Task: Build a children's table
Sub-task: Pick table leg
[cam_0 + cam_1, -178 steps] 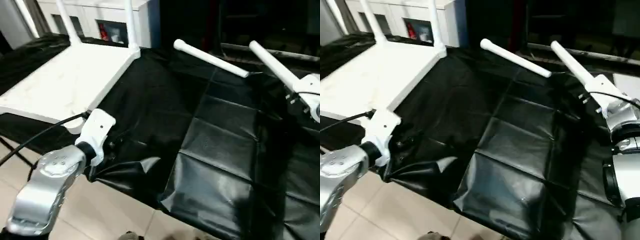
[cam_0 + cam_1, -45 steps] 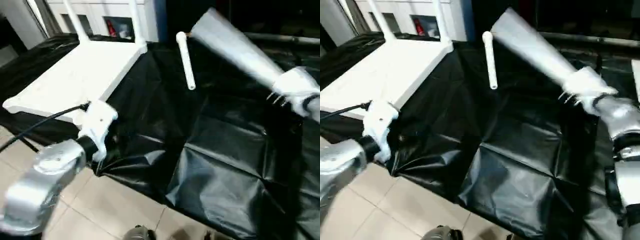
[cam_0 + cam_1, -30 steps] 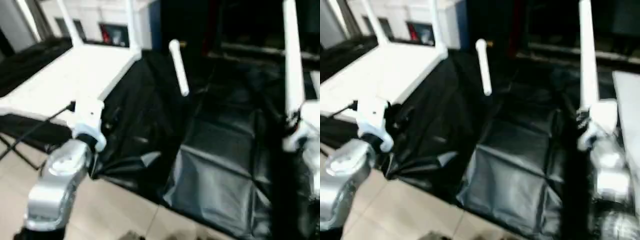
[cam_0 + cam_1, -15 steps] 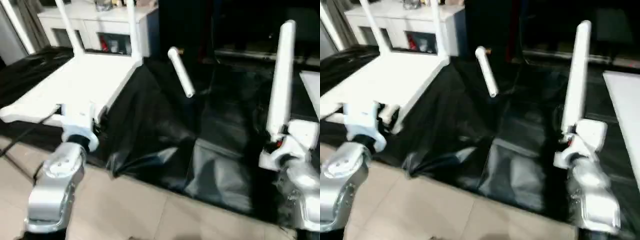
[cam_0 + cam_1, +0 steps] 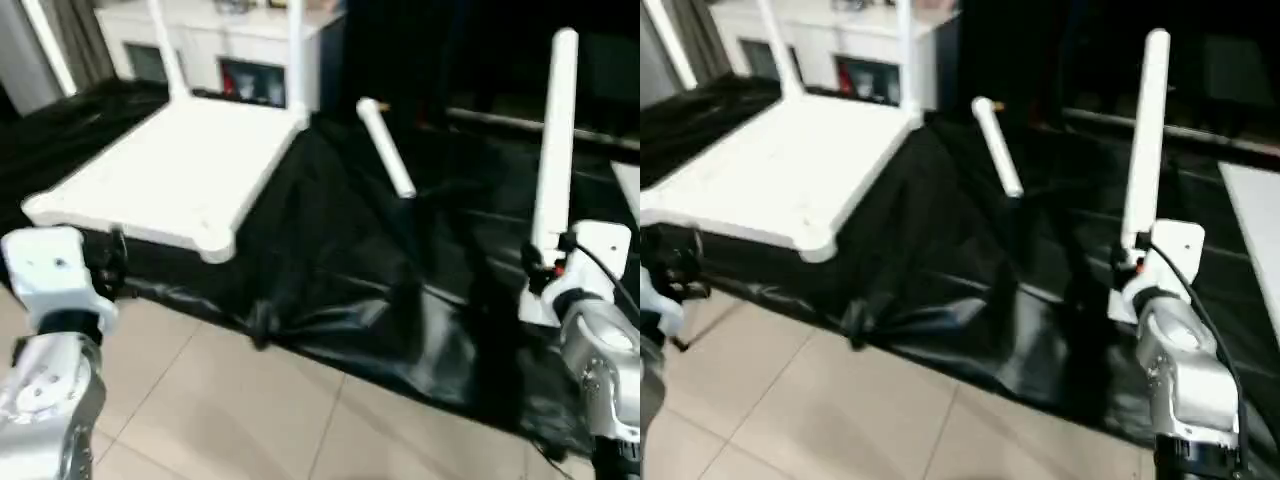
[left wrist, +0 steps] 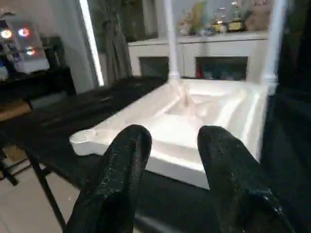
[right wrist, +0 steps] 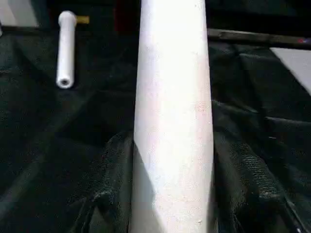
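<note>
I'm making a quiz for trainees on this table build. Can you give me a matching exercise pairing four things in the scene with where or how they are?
Things:
1. tabletop
2. held leg
3. loose leg
4. left gripper

States:
A. lying flat on the black sheet
B. upside down, two legs already fitted at its far corners
C. open and empty, facing the tabletop
D. upright in the right gripper

Pairs: 1-B, 2-D, 3-A, 4-C

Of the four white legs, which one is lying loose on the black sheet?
The short-looking leg lying flat mid-sheet. Two others stand upright in the tabletop; the fourth is upright in the right tool.
</note>
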